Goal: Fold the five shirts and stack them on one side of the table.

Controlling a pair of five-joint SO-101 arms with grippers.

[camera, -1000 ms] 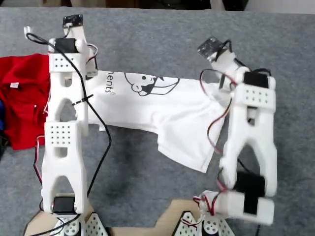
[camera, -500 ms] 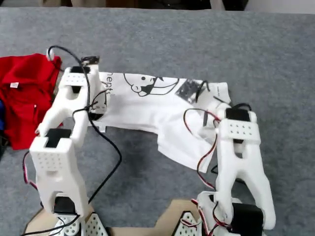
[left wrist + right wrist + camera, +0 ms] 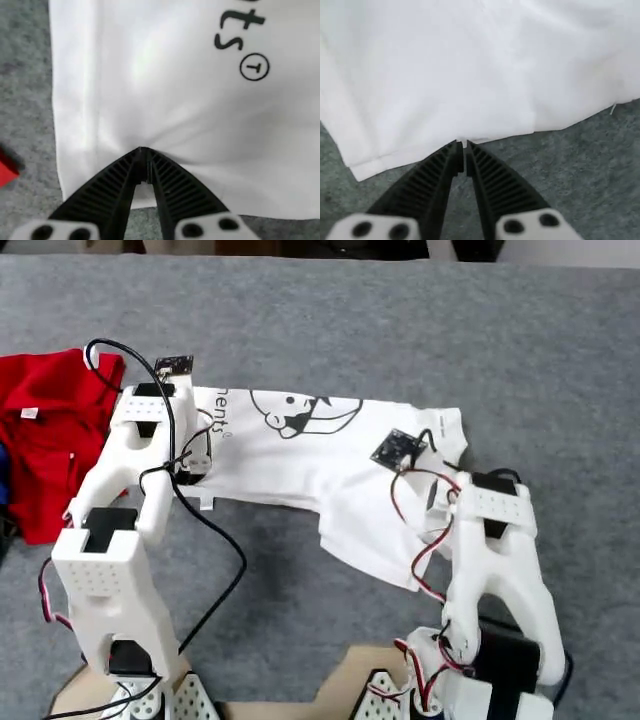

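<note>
A white shirt (image 3: 300, 455) with black print lies spread across the middle of the grey table. My left gripper (image 3: 196, 466) is at its left end, shut and pinching the fabric (image 3: 175, 75) just inside the near hem, where creases fan out from the fingertips (image 3: 142, 151). My right gripper (image 3: 432, 497) is at the shirt's right end, shut with its tips (image 3: 462, 145) on the hem of the white cloth (image 3: 445, 65). A red shirt (image 3: 50, 440) lies at the table's left edge.
A strip of blue cloth (image 3: 3, 485) shows at the far left beside the red shirt. A corner of red (image 3: 7, 167) lies close to the left gripper. Bare grey table (image 3: 400, 320) stretches beyond the shirt and to the right.
Both arms have drawn back from the far side toward the near side and come down onto the shirt's ends. The right sleeve still lies flat.
</note>
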